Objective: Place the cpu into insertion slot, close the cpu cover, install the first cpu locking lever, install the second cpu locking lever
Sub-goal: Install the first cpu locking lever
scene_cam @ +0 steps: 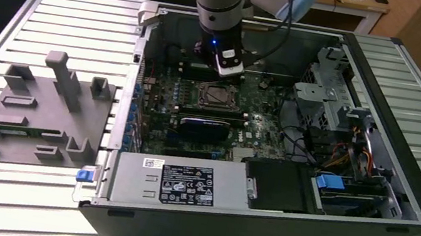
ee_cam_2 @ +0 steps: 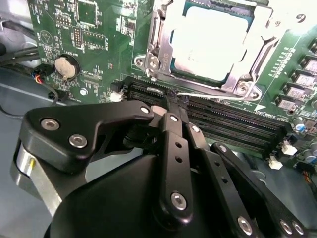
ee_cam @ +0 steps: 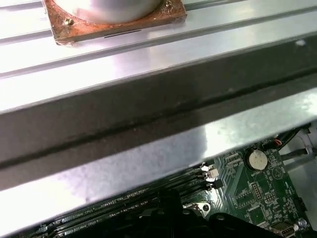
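The open computer case (scene_cam: 378, 182) lies on a slatted table with my arm reaching into it. In the second wrist view the cpu (ee_cam_2: 208, 37) lies flat in the insertion slot (scene_cam: 216, 95), and the cpu cover (ee_cam_2: 237, 83) is folded down around it as a silver frame. A thin wire locking lever (ee_cam_2: 213, 94) runs along the cover's near edge. My gripper (ee_cam_2: 173, 101) is shut, its black fingertips together at the end of that lever, just above the memory slots. In the exterior view the gripper (scene_cam: 229, 70) hangs over the socket's far side.
Long black memory slots (ee_cam_2: 223, 124) run beside the socket, and a coin battery (ee_cam_2: 65, 68) sits on the green board. A black module (scene_cam: 201, 126), power supply (scene_cam: 183, 183) and drive cage (scene_cam: 325, 92) crowd the case. A grey fixture plate (scene_cam: 42, 110) lies on the exterior view's left.
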Robot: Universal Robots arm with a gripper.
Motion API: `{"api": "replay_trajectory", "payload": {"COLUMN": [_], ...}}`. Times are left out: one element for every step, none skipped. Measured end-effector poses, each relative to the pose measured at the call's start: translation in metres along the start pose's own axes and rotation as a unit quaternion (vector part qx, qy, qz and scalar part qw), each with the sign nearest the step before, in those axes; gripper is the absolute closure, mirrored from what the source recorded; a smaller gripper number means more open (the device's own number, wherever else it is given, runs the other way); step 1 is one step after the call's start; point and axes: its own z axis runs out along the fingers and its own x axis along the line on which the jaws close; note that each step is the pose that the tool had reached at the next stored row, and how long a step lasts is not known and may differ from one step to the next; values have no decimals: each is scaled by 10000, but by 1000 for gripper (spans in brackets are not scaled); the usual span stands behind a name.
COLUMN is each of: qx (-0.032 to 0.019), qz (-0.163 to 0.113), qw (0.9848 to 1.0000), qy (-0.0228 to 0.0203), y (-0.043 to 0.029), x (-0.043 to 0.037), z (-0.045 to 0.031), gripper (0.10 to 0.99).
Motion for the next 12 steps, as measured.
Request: {"api": "replay_trajectory", "payload": {"qx": [21, 40, 62, 81, 96, 109, 116, 120, 121, 122, 122, 122], "qz": [1, 2, 3, 4, 7, 9, 12, 14, 16, 18, 18, 19], "qw": [10000, 10000, 10000, 10000, 9999, 9999, 9999, 9999, 9999, 9999, 9999, 9999], "qy": [-10, -18, -26, -35, -42, -48, -52, -53, -55, -55, -55, -55], "y": [-1, -1, -2, -3, -3, -3, -2, 1, 5, 9, 14, 19], "x": [0, 1, 1, 2, 3, 3, 5, 7, 8, 10, 12, 14], "z": [3, 6, 8, 12, 16, 19, 23, 26, 28, 30, 32, 34], "gripper": [980, 980, 980, 980, 980, 980, 980, 980, 980, 980, 980, 980]}}
